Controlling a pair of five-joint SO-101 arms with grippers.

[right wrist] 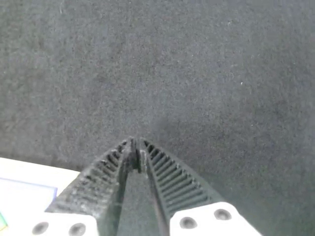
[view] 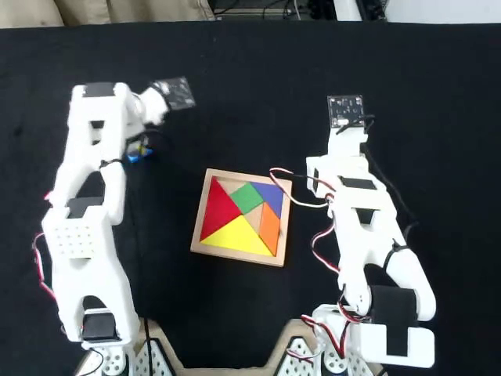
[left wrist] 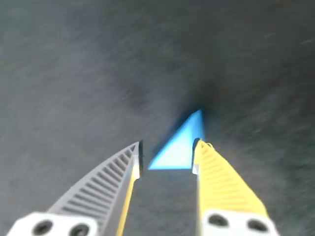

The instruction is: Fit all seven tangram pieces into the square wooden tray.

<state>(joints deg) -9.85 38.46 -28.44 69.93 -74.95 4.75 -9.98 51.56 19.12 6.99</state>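
Left wrist view: the left jaws are partly shut, and hold the blue triangle [left wrist: 179,145] between their tips, close to the yellow one. Its flat side runs across the gap and its tip points away from the jaws. This arm is much the nearer one. The right jaws are shut on nothing, just beside the wooden tray [view: 199,215], which seems to have two bare spots.

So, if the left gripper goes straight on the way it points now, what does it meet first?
Most likely the black cloth, under the blue triangle held between the jaws of the left gripper; how near, I cannot tell.
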